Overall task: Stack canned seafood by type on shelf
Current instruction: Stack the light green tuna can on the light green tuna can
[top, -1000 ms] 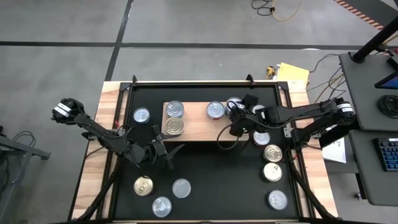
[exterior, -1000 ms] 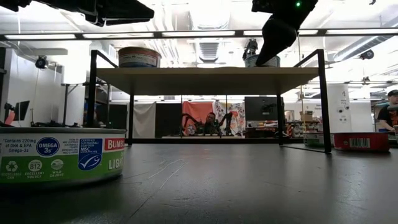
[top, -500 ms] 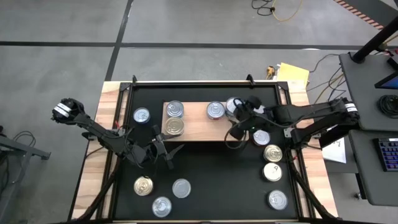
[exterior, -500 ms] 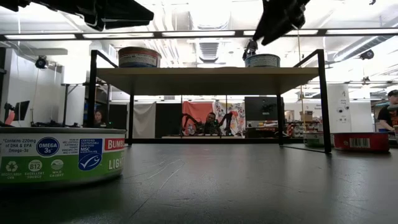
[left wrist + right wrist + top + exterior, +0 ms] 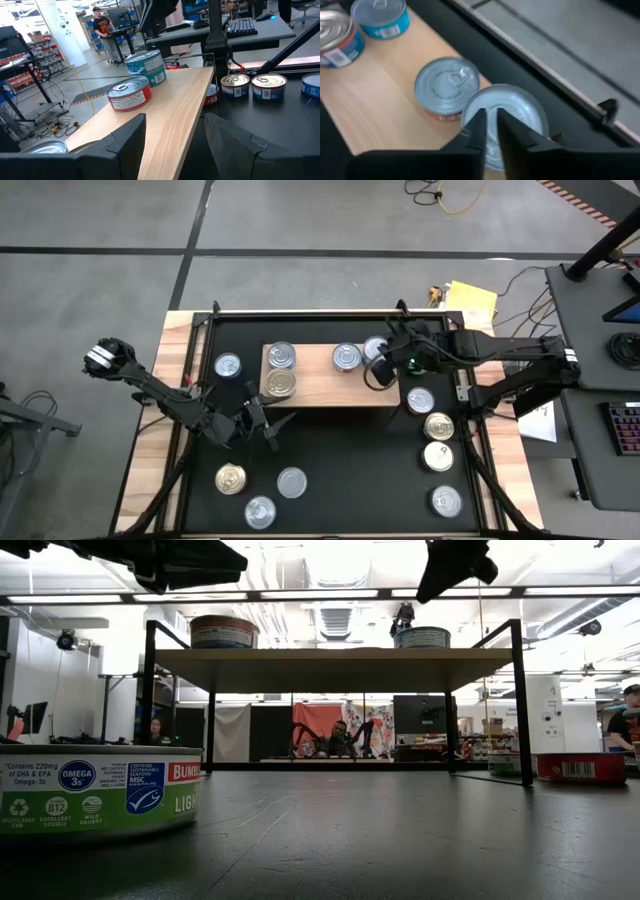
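The light-wood shelf (image 5: 325, 380) stands on the black mat and carries several cans. At its right end a silver-lidded can (image 5: 515, 117) stands beside a red-labelled can (image 5: 447, 87); two more (image 5: 281, 370) stand at its left end. My right gripper (image 5: 490, 114) is shut and hangs above the silver-lidded can (image 5: 376, 347), clear of it in the low view (image 5: 432, 585). My left gripper (image 5: 172, 140) points level at the shelf's near edge from the mat (image 5: 262, 420), open, with nothing between its fingers.
Loose cans stand on the mat: one left of the shelf (image 5: 228, 365), three at the near left (image 5: 260, 490), several down the right side (image 5: 438, 440). One of them (image 5: 100, 790) fills the low view's left. The shelf's dark legs (image 5: 522, 700) stand at its ends.
My right gripper has risen off the can at the shelf's right end, gone a little toward the far edge and rolled about its own line. That can, hidden behind the fingers in the low view a second ago, now stands in plain sight on the shelf.
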Motion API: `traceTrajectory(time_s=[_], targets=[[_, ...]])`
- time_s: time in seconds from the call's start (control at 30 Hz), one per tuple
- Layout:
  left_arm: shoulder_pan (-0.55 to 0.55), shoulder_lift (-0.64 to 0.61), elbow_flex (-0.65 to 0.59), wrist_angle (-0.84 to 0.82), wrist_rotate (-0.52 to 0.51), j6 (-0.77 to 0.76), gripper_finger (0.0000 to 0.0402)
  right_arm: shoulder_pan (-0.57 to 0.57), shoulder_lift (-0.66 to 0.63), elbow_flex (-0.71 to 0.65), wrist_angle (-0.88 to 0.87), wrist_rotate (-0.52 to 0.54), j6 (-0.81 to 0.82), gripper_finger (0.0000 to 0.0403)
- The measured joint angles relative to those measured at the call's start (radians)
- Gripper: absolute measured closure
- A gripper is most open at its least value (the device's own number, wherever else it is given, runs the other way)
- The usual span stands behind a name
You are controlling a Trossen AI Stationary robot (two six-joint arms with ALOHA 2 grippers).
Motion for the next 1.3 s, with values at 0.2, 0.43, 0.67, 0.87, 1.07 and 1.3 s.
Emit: traceTrajectory(time_s=[0.2, 0.43, 0.67, 0.87, 1.07, 1.3], targets=[[0.0, 0.0, 0.0, 0.0, 0.0, -0.004, 0.0212, -0.02, 0.012, 0.0, -0.008, -0.085, 0.031, 0.0393], [0.0, 0.0, 0.0, 0.0, 0.0, -0.004, 0.0212, -0.019, 0.011, 0.001, -0.058, -0.144, 0.083, 0.0394], [0.0, 0.0, 0.0, -0.003, 0.0, -0.004, 0.0212, -0.02, 0.021, -0.004, -0.081, -0.149, 0.129, 0.0394], [0.0, 0.0, 0.0, -0.008, 0.0, -0.004, 0.0212, -0.02, 0.021, -0.006, -0.153, -0.103, 0.178, 0.0394], [0.0, 0.0, 0.0, -0.008, 0.0, -0.004, 0.0212, -0.02, 0.021, -0.011, -0.17, -0.048, 0.184, 0.0394], [0.0, 0.0, 0.0, -0.008, 0.0, -0.012, 0.0212, -0.02, 0.027, -0.023, -0.176, 0.011, 0.182, 0.0394]])
